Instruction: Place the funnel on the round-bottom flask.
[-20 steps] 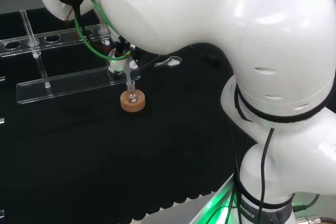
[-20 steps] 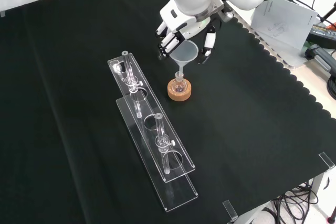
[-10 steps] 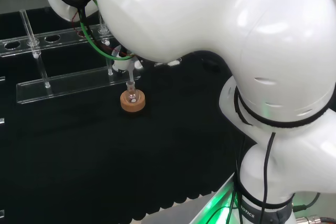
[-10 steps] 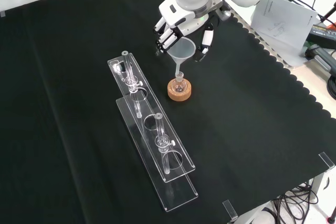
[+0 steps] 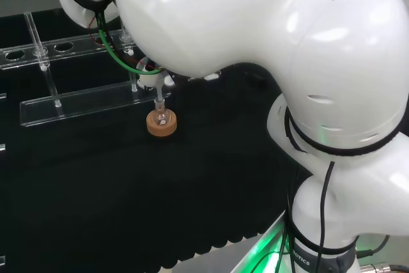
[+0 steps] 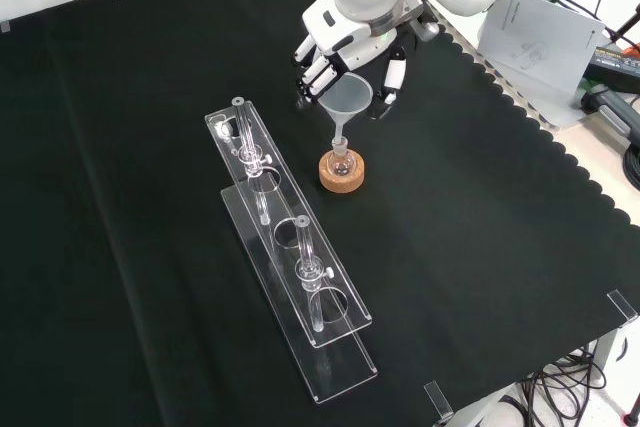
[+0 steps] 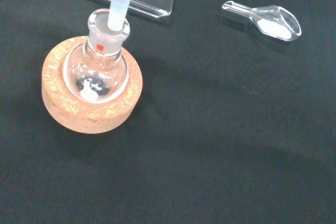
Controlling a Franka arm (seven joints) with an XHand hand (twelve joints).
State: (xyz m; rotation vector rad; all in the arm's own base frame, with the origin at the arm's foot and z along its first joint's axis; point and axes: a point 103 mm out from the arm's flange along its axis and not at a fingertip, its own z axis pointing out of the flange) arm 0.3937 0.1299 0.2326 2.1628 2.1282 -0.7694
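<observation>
So what changed in the last second: hardly anything, the hand (image 6: 345,47) is still at the funnel (image 6: 345,99). Just as a second ago, in the front view its fingers are on either side of the rim, with the funnel still in them as far as we can tell. The funnel itself hasn't moved and is still held, stem down in the neck of the round-bottom flask (image 6: 341,160), which sits in its cork ring (image 6: 342,173) near the middle of the counter (image 6: 150,277) in that view. So we'd call the placement not done yet, with the release and the retreat left.

The wrist view gives us the proof the front view can't: the stem really is inside the neck of the flask, not just resting beside it, and there's a small white piece at the bottom of the bulb. It also shows a clear scoop (image 7: 269,19) with white powder lying well apart from the ring. The front view adds the clear racks (image 6: 290,267) beside the ring, on its left.
</observation>
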